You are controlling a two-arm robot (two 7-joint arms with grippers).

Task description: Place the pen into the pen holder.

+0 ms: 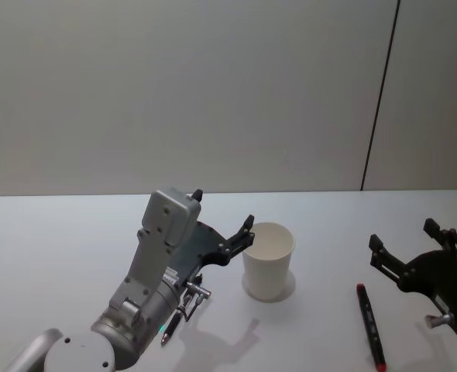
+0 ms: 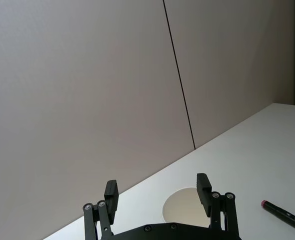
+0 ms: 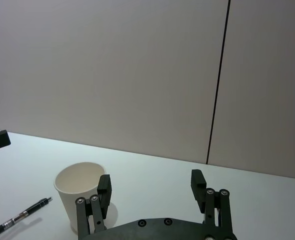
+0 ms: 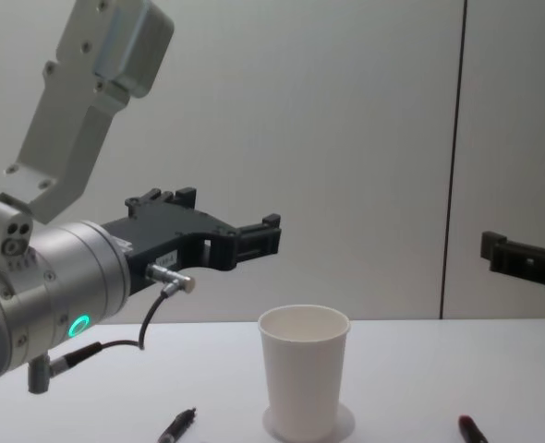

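While hovering above the table (image 1: 58, 248), spread wide and empty: left gripper (image 1: 223, 209) just left of the upright paper cup (image 1: 269, 260), right gripper (image 1: 403, 235) well to its right. Lying flat on the table: red-capped pen (image 1: 370, 325) near the right gripper, black pen (image 1: 171, 325) left of the paper cup.

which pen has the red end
The pen lying right of the paper cup: its end is red. The black pen left of the cup has a metal tip.
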